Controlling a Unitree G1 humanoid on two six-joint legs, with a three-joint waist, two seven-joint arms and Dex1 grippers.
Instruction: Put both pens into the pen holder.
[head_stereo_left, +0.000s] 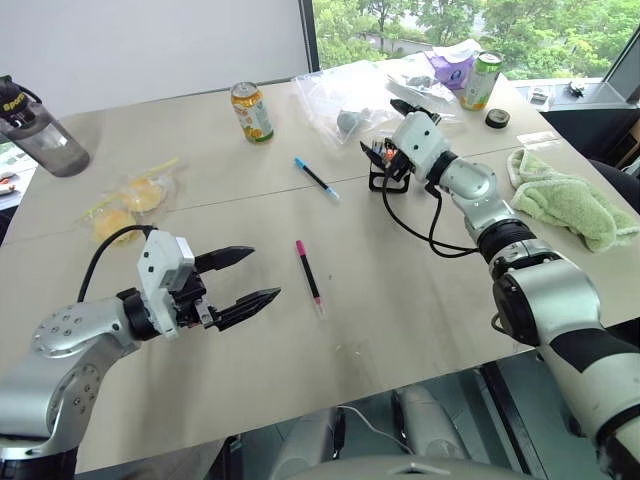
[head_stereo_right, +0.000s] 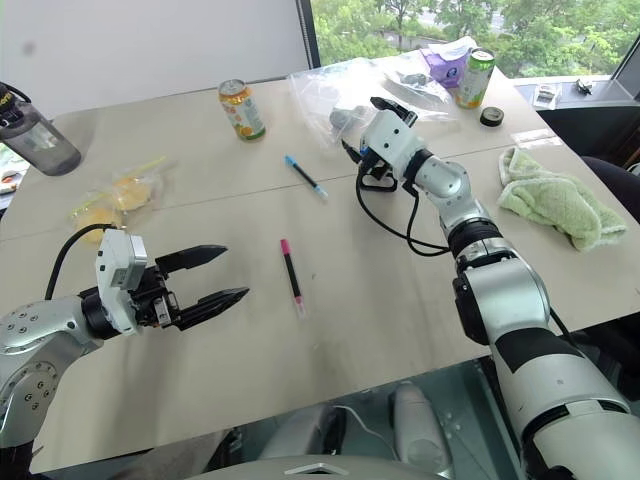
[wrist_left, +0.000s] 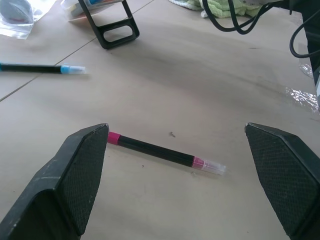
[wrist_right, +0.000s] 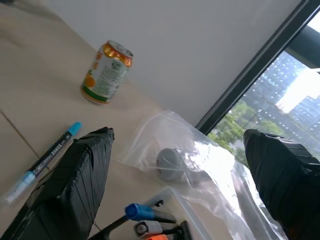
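Both pens lie flat on the table, so neither has yet been delivered and the step in hand is judged to be the approach to a first pickup. The pink-capped pen rests near the table's centre, just ahead of the left gripper, whose two black fingers stand spread wide with nothing between them; in the left wrist view the same pen lies crosswise in the gap between the fingers, untouched. The blue-capped pen lies farther back, between the orange drink can and the pen holder, apart from both. The right gripper hovers over the holder, fingers released and empty, with its black cable looping down to the table. The holder stands upright beneath that gripper and is largely hidden by it; the right wrist view shows short markers with blue and orange caps there, though whether they sit inside the holder or beside it cannot be told. The next move probably calls for the left gripper to descend and close across the pink-capped pen's barrel, while the right arm would need to clear the holder's mouth. A clear plastic bag holds a grey object.
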